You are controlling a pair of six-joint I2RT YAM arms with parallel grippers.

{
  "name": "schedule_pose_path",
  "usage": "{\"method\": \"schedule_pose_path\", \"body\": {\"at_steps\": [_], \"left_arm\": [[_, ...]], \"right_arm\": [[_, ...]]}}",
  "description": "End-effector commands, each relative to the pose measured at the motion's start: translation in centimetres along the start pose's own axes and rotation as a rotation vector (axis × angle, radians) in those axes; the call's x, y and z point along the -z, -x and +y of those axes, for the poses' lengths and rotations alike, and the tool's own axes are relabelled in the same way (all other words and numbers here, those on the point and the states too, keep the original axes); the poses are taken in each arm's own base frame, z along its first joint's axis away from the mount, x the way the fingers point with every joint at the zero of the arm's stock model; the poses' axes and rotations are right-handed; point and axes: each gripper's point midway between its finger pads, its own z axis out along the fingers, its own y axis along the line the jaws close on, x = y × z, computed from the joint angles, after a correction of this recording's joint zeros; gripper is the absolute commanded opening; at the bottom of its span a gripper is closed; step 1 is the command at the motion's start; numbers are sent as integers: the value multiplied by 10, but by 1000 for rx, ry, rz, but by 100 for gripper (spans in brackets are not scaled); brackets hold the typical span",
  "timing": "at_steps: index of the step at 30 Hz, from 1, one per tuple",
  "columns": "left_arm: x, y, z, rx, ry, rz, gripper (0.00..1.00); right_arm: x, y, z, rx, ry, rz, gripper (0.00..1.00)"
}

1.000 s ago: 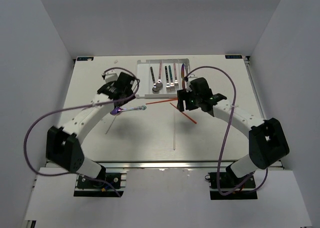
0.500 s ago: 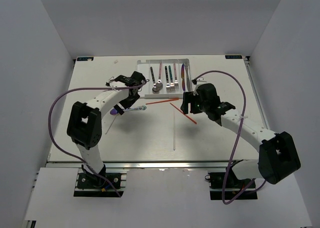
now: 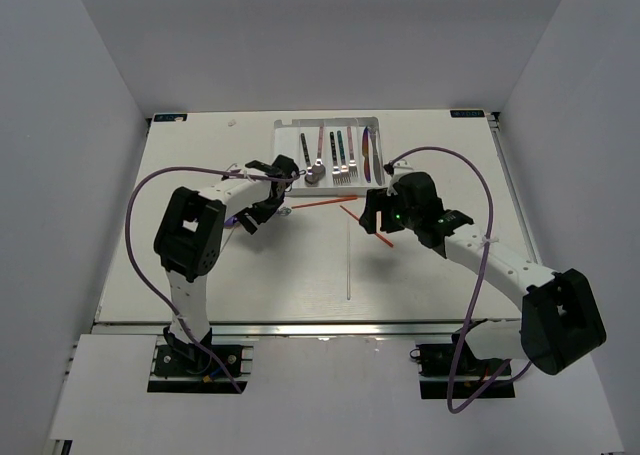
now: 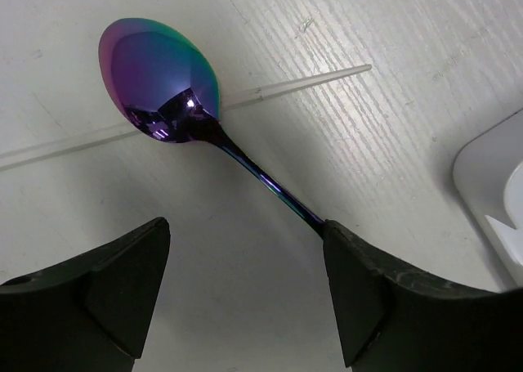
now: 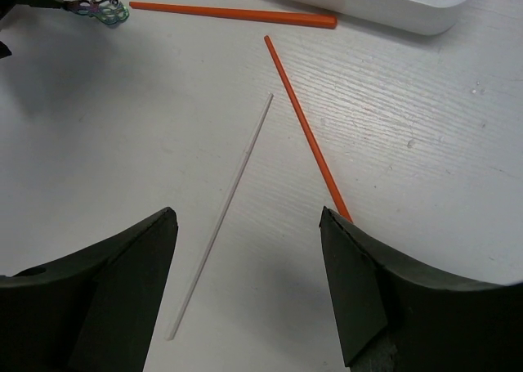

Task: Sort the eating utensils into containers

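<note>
An iridescent purple spoon (image 4: 159, 78) lies on the table, bowl away from my left gripper (image 4: 245, 298). Its handle runs back under the right finger (image 4: 384, 290). The jaws stand open just above the table with nothing between them. My right gripper (image 5: 249, 290) is open too, higher over the table. A red-orange chopstick (image 5: 306, 131) passes under its right finger and a clear chopstick (image 5: 221, 217) lies between the jaws. A second red-orange chopstick (image 5: 233, 14) lies along the white tray (image 5: 384, 0). In the top view the tray (image 3: 287, 135) holds several utensils.
Another clear chopstick (image 4: 245, 98) lies under the spoon's neck. A corner of the tray (image 4: 498, 184) sits close to the right of the left gripper. White walls enclose the table on three sides. Purple cables loop above both arms.
The left arm has lowered its gripper over the purple spoon. The right gripper has barely moved over the chopsticks. No utensil has moved.
</note>
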Motion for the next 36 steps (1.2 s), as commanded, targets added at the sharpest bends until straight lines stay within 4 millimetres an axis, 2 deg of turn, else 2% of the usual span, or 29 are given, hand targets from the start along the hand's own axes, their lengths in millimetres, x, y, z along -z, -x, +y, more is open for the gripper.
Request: {"method": "schedule_pose_path", "body": {"at_steps": [1,4,7,13,14,20,24,32,36], "left_arm": [[1,35,-10,421,-27,-157,84],[-9,30,-6,416,-10,-143,84],[-11,30,-9,410,-22,-133,81],[6,40,-12,432,-69,-123,80],[17,47,-13,441,-99,-123,81],[24,58,-20,453,-129,-144,85],[15,58,-21,443,-102,-156,86],[-7,46,-18,423,-52,-144,84],[-19,40,-16,409,-30,-141,76]], "right_arm": [[4,17,6,6,29,-66,76],[2,16,10,4,56,-70,75],[0,14,12,1,71,-60,75],[-5,11,11,2,67,-49,75],[-5,11,11,0,67,-47,75],[-6,11,11,0,68,-47,75],[-6,11,11,3,65,-46,75],[-9,8,11,4,74,-34,75],[-9,7,12,7,78,-30,75]]}}
